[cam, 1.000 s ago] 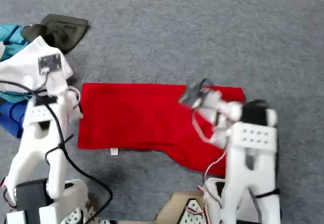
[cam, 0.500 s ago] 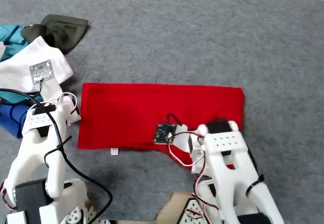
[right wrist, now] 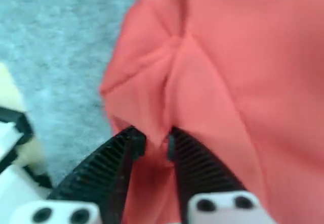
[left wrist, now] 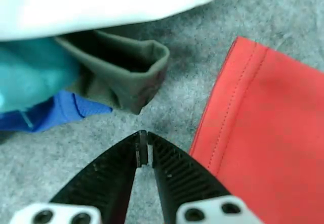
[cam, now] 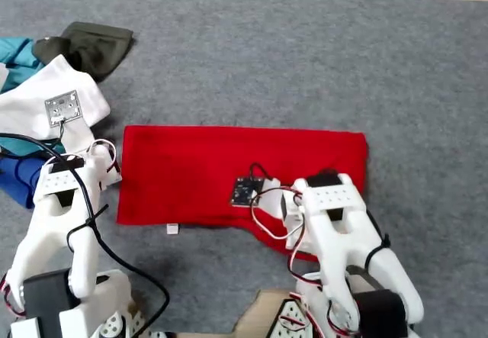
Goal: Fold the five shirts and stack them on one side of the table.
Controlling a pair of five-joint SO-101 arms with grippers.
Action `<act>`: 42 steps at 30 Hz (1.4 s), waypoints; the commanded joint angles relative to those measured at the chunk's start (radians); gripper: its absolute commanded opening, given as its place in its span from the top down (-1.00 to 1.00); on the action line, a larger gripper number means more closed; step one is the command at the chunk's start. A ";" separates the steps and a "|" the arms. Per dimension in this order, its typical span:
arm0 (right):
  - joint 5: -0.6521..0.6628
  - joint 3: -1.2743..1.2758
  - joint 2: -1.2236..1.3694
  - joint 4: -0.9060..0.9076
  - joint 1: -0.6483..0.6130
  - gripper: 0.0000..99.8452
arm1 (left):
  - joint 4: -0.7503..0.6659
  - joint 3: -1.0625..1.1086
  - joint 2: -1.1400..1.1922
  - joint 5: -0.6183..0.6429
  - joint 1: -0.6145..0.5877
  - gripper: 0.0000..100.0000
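1. Across mid-frame, the rectangular red shirt (cam: 198,174) is lying on grey felt (cam: 305,63).
2. At its lower edge, the right gripper (right wrist: 152,139) is pinching a wrinkled fold.
3. Beside its stitched hem, the left gripper (left wrist: 143,153) is hovering, fingers pressed together.

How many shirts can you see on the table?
5. The red shirt lies in the middle. The white shirt, green shirt, teal shirt and blue shirt are piled at the left edge; more could hide underneath.

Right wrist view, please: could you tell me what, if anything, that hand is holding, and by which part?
The right hand pinches the red shirt by a raised fold near its edge. The left hand is shut on nothing.
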 commanded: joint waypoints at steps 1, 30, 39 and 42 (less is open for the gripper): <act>-0.046 0.001 0.061 -0.012 -0.008 0.98 | -0.008 -0.009 -0.036 0.002 -0.003 0.96; 0.092 -1.274 0.679 0.539 0.001 0.99 | -0.008 -0.009 -0.035 0.000 -0.003 0.96; 0.064 -1.475 0.745 0.578 0.041 0.17 | -0.008 -0.009 -0.035 0.000 -0.003 0.96; 0.061 -1.498 0.710 0.638 0.081 0.22 | -0.008 -0.009 -0.035 0.000 -0.002 0.96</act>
